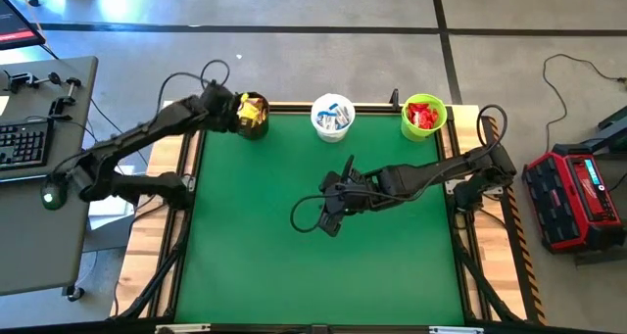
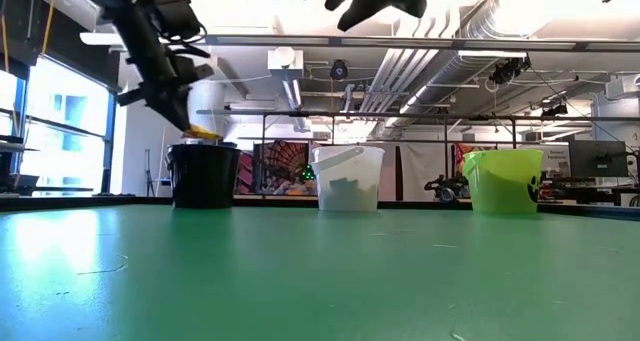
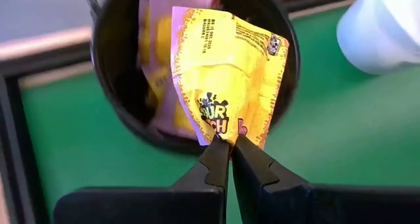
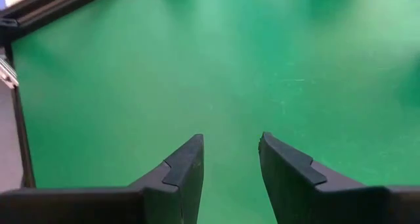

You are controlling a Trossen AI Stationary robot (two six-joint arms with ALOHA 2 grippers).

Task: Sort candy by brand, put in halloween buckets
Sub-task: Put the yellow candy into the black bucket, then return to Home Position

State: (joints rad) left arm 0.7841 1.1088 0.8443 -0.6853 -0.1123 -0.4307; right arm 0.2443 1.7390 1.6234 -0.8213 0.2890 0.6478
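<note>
The green table (image 1: pixel 323 246) carries three buckets along its far edge. The white bucket (image 1: pixel 332 118) stands in the middle, holding white-and-blue candy. To one side of it is the black bucket (image 1: pixel 252 116) with yellow candy, to the other the lime bucket (image 1: pixel 423 117) with red candy. The right claw (image 1: pixel 330 209) hangs over bare table near the white bucket, fingers spread and empty. The left claw (image 3: pixel 230 143) is above the black bucket, pinching a yellow packet (image 3: pixel 226 79) by its edge.
</note>
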